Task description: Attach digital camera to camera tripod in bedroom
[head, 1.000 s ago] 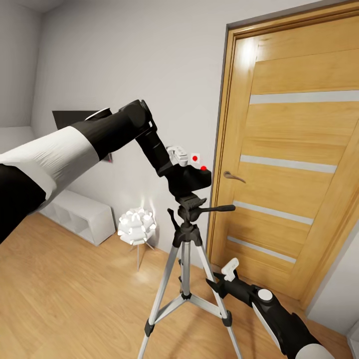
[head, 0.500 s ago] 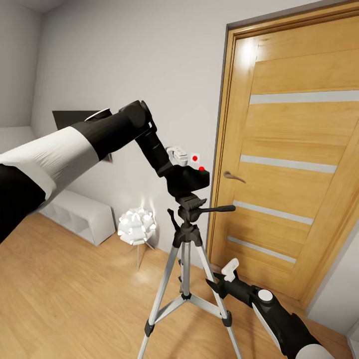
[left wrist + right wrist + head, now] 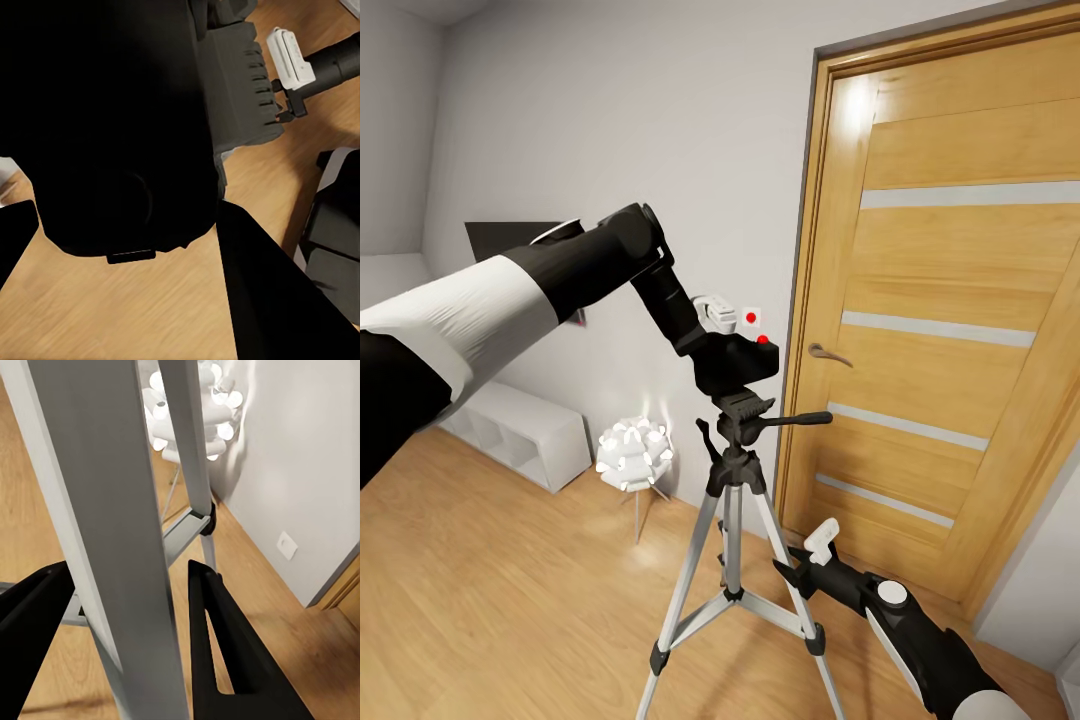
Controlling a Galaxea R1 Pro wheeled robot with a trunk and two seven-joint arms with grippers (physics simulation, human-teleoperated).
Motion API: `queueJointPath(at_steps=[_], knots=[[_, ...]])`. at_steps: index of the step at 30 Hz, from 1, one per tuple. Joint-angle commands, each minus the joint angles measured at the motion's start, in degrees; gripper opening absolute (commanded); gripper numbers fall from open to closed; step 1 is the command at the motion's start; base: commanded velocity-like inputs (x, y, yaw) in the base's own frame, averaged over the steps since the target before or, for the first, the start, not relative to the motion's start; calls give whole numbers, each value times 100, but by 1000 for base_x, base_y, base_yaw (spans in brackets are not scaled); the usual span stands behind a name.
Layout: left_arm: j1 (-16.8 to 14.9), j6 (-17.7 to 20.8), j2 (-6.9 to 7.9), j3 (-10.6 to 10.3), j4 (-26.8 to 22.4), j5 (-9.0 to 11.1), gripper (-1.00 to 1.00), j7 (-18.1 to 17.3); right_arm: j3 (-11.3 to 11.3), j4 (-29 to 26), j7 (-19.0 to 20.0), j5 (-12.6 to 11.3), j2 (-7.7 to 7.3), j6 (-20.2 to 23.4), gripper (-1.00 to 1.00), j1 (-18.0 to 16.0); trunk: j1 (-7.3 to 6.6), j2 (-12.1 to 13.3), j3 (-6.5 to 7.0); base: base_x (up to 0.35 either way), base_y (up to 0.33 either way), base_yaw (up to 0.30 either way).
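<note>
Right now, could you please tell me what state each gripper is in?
Left gripper: shut on the digital camera, just above the camera tripod head.
Right gripper: jaws open, straddling a tripod leg.

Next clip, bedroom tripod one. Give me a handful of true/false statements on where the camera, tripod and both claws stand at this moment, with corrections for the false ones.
1. The left claw holds the camera just above the tripod head. True.
2. The door behind the tripod stands open. False: it is shut in its frame.
3. A tripod leg runs between the right claw's two fingers. True, in the right wrist view; the fingers are apart on either side of it.
4. The lamp lies tipped over on the floor. False: it stands upright on thin legs, by the wall.
5. The tripod's legs are folded together. False: they are spread on the wood floor.
</note>
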Motion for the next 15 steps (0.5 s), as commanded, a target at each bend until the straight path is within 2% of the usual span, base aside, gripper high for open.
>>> queueJointPath(at_steps=[1,11,12,15], knots=[[-11,30,3,-38,0,54,-100,1,27,308,10,99,-4,-39,-100,-1,5,-8,-13,0,0,0],[12,170,3,-38,-1,53,-100,2,27,308,10,103,-4,-39,-100,-1,5,-8,-13,0,0,0],[12,180,3,-40,-3,52,100,2,27,308,10,104,-4,-39,-100,-1,5,-8,-13,0,0,0],[15,205,3,-44,-5,52,100,3,27,308,10,105,-4,-39,-100,-1,5,-8,-13,0,0,0]])
